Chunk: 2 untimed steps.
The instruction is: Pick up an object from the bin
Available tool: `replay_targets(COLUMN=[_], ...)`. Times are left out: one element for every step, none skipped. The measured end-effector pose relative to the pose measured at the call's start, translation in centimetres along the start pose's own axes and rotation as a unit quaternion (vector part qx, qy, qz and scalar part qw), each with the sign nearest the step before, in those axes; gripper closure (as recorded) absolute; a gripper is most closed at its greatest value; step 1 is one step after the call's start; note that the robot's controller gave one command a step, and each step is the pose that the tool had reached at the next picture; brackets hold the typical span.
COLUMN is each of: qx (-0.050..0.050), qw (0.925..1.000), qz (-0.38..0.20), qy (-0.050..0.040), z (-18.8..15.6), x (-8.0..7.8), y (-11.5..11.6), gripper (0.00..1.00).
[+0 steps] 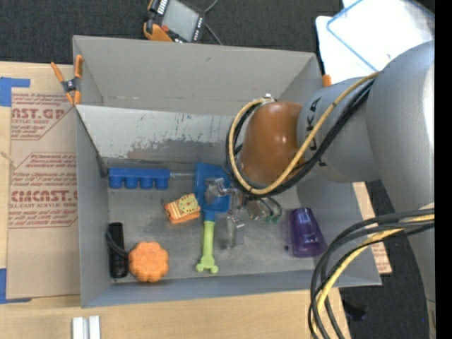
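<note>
Closest to the lens is my own grey arm [385,119], coming in from the right, with the brown wrist cover [272,143] and its looped cables [236,154] hanging over the middle of the bin [198,69]. Below the cover my hand [232,230] points down at the bin floor, low and near the centre. From this angle I cannot tell whether it is wide or narrow, and I see nothing held in it.

What matters for the next move is the green tool [207,247]. It lies just beside my hand on the left, flat on the floor. Its long axis runs near to far, and its forked end points toward the near wall. Its far end meets a blue piece [207,183] tucked partly under my wrist; I cannot tell whether the two are one object. My hand is over bare floor rather than over the tool, so I judge a short shift left would be needed, closing across the narrow shaft rather than along it.

Other candidates lie further out. A small orange-and-yellow toy [182,208] sits left of the tool's far end. A purple block [304,232] sits on my right, apart from the hand. Well to the left are a blue row of studs [138,179] against the far slope, an orange flower-shaped thing [148,261] and a black piece [114,249] in the near left corner. None of these crowd the green tool, so the shaft looks free on both sides.
</note>
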<state>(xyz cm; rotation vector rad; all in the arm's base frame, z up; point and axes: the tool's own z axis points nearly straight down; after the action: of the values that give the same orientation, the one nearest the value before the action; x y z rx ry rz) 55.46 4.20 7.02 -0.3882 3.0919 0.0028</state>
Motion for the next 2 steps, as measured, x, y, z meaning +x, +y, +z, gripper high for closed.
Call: replay_targets(qx=[0.000,0.000], qw=[1.0000,1.0000], qz=[0.000,0.000], qy=[-0.0009,-0.0007], z=[-0.02,-0.02], x=[-0.06,-0.08], y=[-0.02,0.02], gripper=[1.00,1.00])
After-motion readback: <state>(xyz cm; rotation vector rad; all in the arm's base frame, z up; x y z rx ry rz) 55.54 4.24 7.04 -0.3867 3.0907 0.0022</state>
